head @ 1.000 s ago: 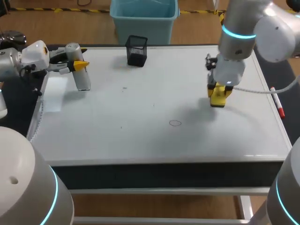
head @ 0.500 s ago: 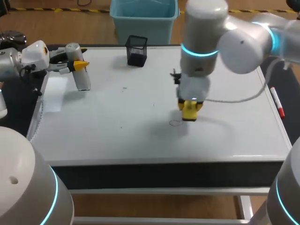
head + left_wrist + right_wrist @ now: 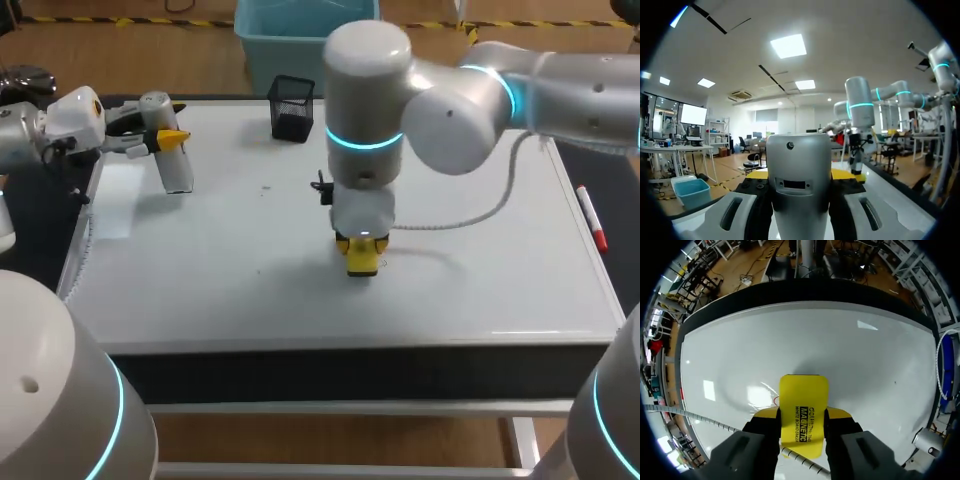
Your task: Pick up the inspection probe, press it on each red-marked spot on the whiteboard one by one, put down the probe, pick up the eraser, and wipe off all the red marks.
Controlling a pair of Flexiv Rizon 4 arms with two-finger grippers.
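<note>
A yellow eraser (image 3: 803,407) is clamped in the right gripper (image 3: 802,415) and set on the whiteboard (image 3: 250,230), a red mark (image 3: 775,400) just beside it. Red could be left if it tilts. Farther off, the probe (image 3: 176,170) is held by the left gripper (image 3: 165,138).

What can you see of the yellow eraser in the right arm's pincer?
The eraser is a flat, bright yellow block with rounded corners and black print on one face, plastic by its look. The right pincer is shut on its two sides, holding it down at the whiteboard, near the board's middle; contact is unclear.
</note>
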